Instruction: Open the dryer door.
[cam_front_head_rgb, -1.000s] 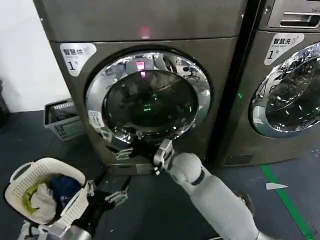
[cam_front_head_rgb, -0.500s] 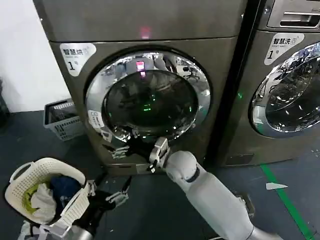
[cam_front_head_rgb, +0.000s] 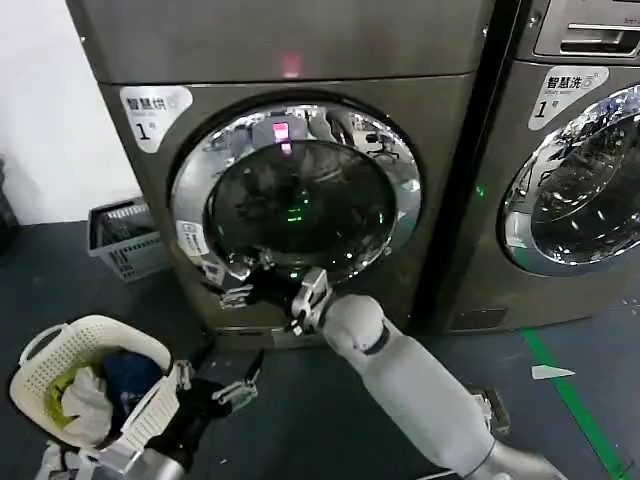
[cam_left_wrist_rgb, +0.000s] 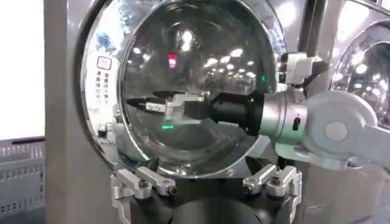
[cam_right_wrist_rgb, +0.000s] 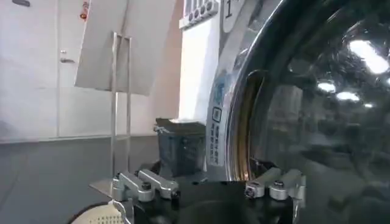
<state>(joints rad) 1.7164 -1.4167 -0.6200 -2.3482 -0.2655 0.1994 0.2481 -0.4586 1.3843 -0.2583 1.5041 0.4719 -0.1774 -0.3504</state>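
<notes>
Right pincer (cam_front_head_rgb: 233, 281), fingers parted, reaches the dryer door (cam_front_head_rgb: 295, 195) lower-left rim.

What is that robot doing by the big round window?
The robot is trying to open the dryer door. Its right arm reaches across the front of the dryer, and the right pincer is open at the lower left rim of the round door, not gripping anything yet. The door looks closed. The left pincer waits low down, open, next to the white laundry basket on the floor.
</notes>
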